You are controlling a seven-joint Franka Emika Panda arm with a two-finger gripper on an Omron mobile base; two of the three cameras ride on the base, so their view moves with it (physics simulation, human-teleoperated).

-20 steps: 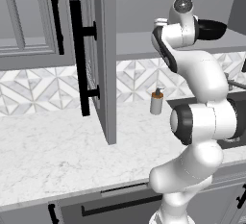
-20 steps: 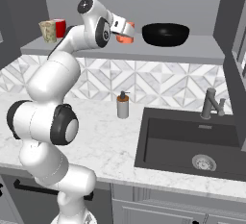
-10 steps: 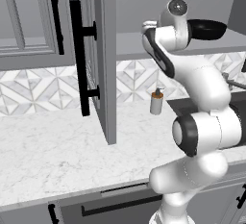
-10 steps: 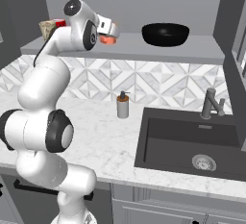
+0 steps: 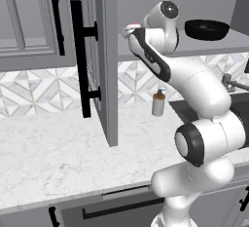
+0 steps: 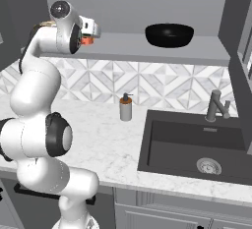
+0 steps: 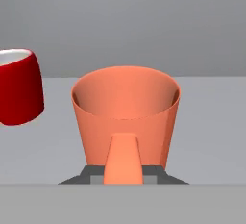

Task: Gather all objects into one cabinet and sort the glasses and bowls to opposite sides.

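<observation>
My gripper [image 7: 124,163] is shut on the orange cup [image 7: 125,112], which stands upright just above the grey shelf of the cabinet [image 6: 197,52]. To its left in the hand view stands the red mug [image 7: 19,93], a small gap away. In the right base view the gripper [image 6: 88,35] hangs over the shelf's left part with the orange cup [image 6: 87,40] under it. The black bowl [image 6: 169,35] sits far to the right on the same shelf and shows as the black bowl [image 5: 206,29] in the left base view. A beige rim [image 6: 44,23] peeps out behind my arm.
The cabinet door [image 5: 104,60] stands open to the left of my arm, its black bar handle [image 5: 79,60] facing out. On the counter below stand a soap dispenser [image 6: 126,108], the dark sink [image 6: 197,144] and a faucet [image 6: 216,106].
My arm has swung left along the shelf with the orange cup, away from the black bowl and toward the red mug. The bowl has stayed put.
</observation>
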